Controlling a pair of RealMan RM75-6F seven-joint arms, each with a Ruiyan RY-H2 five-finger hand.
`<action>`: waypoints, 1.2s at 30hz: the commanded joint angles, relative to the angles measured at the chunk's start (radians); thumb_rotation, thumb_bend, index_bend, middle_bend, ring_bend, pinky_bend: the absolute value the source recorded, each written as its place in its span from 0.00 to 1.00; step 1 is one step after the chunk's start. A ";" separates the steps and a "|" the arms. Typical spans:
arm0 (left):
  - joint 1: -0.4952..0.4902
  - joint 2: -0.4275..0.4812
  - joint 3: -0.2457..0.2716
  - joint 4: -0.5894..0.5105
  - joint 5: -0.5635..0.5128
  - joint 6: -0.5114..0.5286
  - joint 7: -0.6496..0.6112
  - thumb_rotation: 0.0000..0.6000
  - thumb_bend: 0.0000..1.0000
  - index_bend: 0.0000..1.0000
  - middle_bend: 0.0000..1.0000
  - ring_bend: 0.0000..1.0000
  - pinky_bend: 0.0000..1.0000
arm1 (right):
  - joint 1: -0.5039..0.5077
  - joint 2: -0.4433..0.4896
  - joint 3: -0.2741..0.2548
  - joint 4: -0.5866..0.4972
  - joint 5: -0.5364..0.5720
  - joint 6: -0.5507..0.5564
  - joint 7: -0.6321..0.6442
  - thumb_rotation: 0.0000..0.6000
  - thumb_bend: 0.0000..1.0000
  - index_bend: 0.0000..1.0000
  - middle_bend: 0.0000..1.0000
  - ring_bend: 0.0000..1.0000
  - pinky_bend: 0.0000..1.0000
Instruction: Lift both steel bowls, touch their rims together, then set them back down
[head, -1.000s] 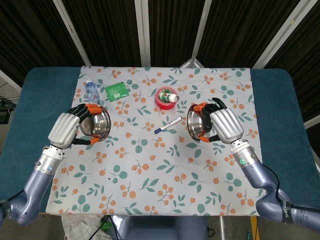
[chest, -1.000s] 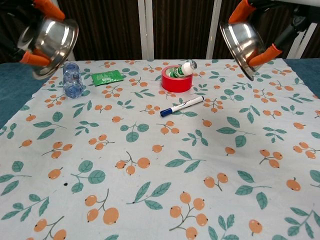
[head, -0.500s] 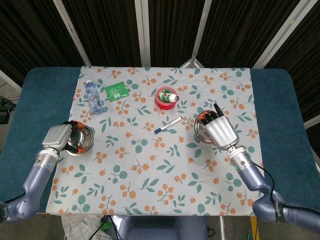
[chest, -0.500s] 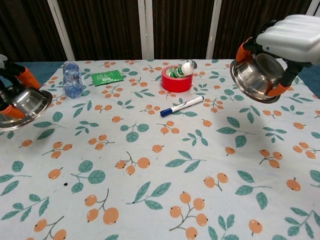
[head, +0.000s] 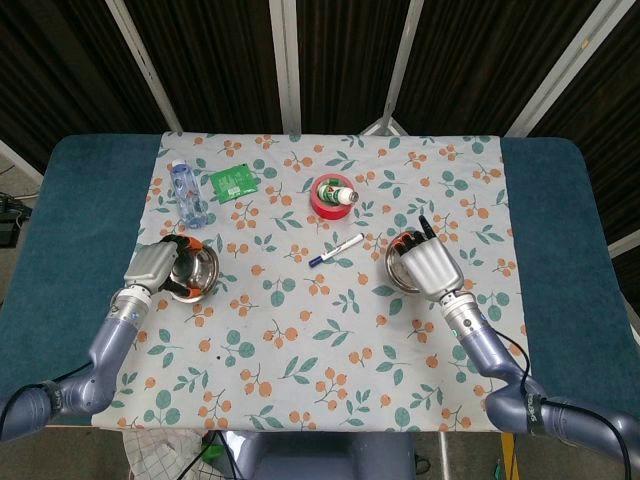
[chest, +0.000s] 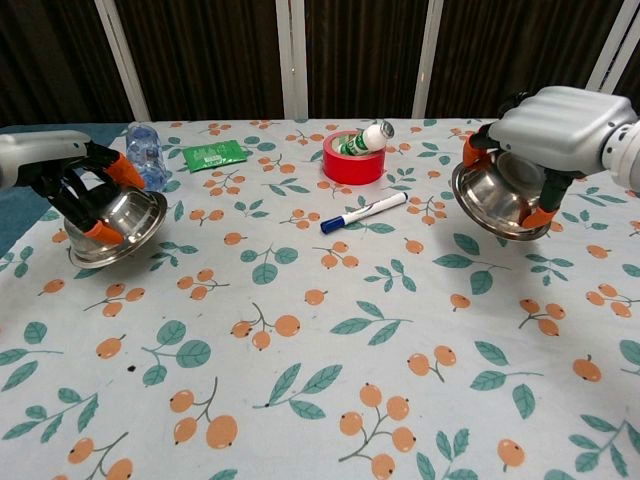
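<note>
Two steel bowls sit low over the floral cloth, one at each side. My left hand (head: 152, 268) (chest: 50, 165) grips the left bowl (head: 196, 272) (chest: 118, 227), which tilts just above the cloth. My right hand (head: 428, 265) (chest: 558, 122) grips the right bowl (head: 396, 266) (chest: 496, 200) by its rim, orange fingertips (chest: 470, 152) hooked over the edge. That bowl is tilted toward the middle and hangs a little above the cloth. The two bowls are far apart.
A red tape roll (head: 330, 197) (chest: 352, 160) with a small bottle in it stands at the back centre. A blue-capped marker (head: 335, 249) (chest: 363, 212) lies between the bowls. A water bottle (head: 186, 193) (chest: 144, 157) and a green packet (head: 233, 182) (chest: 214, 154) lie back left.
Both hands have come down with their bowls from high up to just above the cloth. The left bowl dipped toward the left edge, then shifted back inward.
</note>
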 joint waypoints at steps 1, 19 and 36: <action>-0.004 -0.023 0.003 0.026 0.025 -0.030 -0.034 1.00 0.01 0.37 0.19 0.09 0.24 | 0.005 0.001 -0.011 -0.025 0.066 -0.043 -0.030 1.00 0.00 0.37 0.34 0.31 0.06; 0.010 -0.007 -0.015 -0.025 0.153 -0.043 -0.163 1.00 0.00 0.15 0.00 0.00 0.10 | 0.031 -0.019 -0.026 -0.197 0.234 -0.005 -0.141 1.00 0.00 0.03 0.04 0.18 0.00; 0.165 0.393 -0.025 -0.413 0.259 0.251 0.010 1.00 0.00 0.15 0.00 0.00 0.10 | -0.082 0.198 0.139 -0.204 0.128 0.171 0.274 1.00 0.00 0.01 0.03 0.17 0.00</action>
